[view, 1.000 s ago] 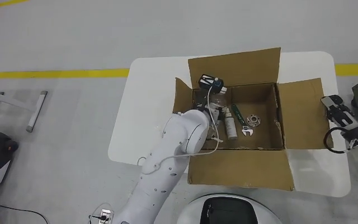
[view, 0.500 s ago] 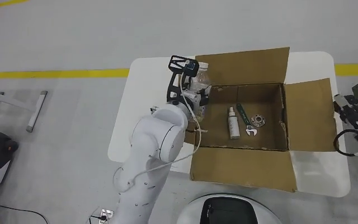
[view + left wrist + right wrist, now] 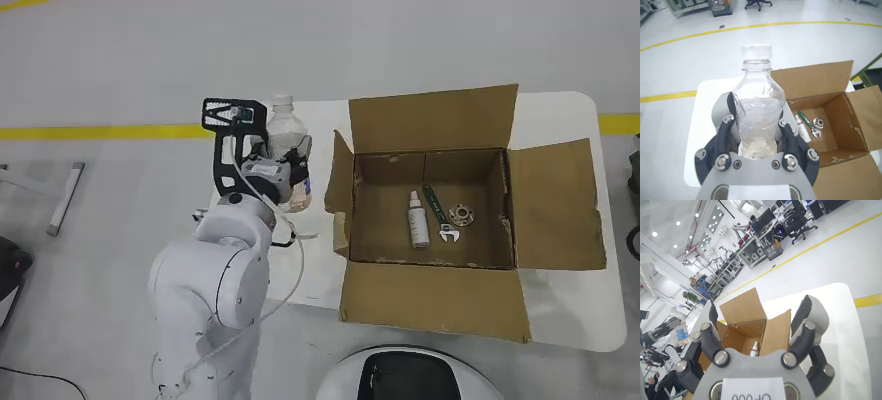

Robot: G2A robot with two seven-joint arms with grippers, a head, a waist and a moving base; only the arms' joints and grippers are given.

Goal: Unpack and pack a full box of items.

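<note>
Left hand (image 3: 755, 113) is clamped on the water bottle (image 3: 758, 94), holding it upright over the worktop (image 3: 555, 108) just beside the open cardboard box (image 3: 430, 120). That item looks unpacked but not yet set down. A spray bottle (image 3: 417, 220), an adjustable wrench (image 3: 438, 216) and a metal flange (image 3: 459, 213) lie in the box, so most unpacking and all repacking remain. Right hand (image 3: 759, 308) is spread apart, empty

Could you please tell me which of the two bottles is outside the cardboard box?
The clear water bottle with the white cap, clamped in the left gripper beside the cardboard box; the small white spray bottle lies inside it.
</note>
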